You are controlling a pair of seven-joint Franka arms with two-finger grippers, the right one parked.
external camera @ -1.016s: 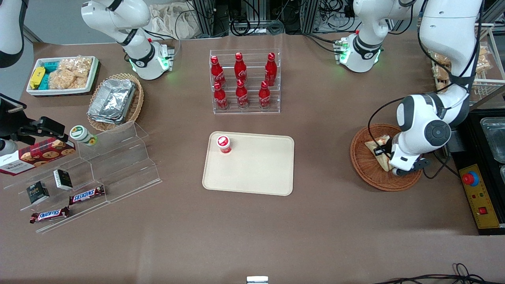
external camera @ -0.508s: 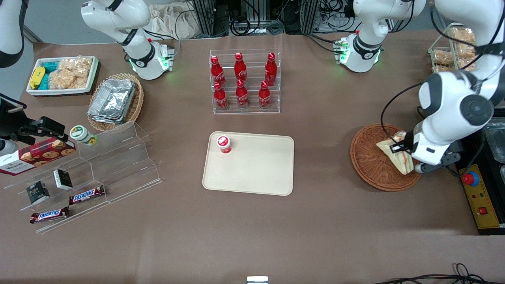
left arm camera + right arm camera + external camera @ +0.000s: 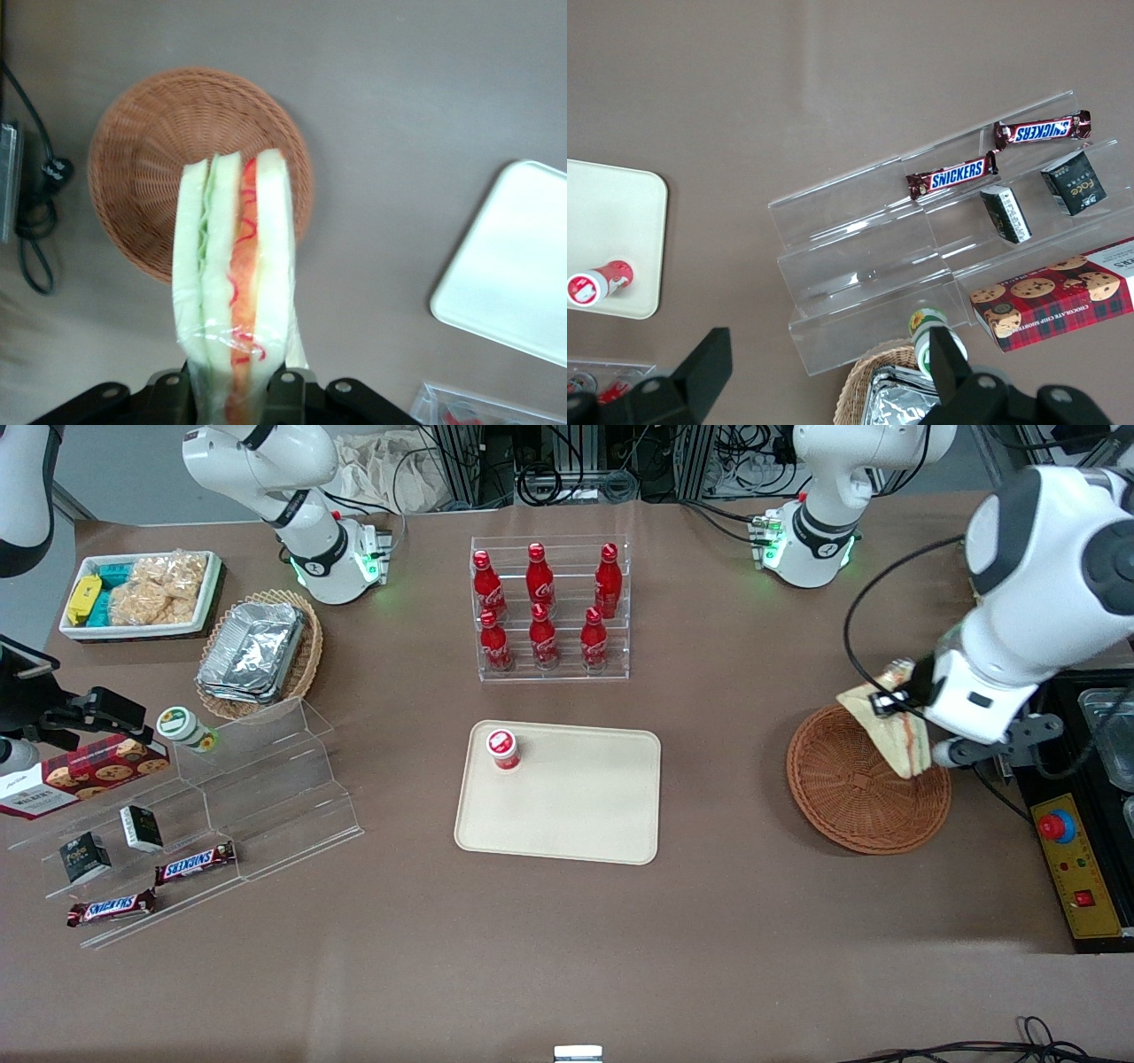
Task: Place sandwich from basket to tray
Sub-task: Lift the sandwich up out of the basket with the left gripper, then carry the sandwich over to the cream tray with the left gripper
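Right now the left gripper [image 3: 232,390] is clamped on the sandwich [image 3: 232,283], fingers [image 3: 285,386] pressed vs the bread on both sides, gap only as wide as the wedge. Plastic wrap shows on the sandwich near the grip. Sandwich hangs in the air above the basket [image 3: 864,793], not touching it; in the front view it sits over the basket rim nearest the arm base. Basket has nothing in it. Tray [image 3: 576,815] lies well apart, toward table centre, w/ a small red-capped bottle [image 3: 502,748] standing at one corner of it.
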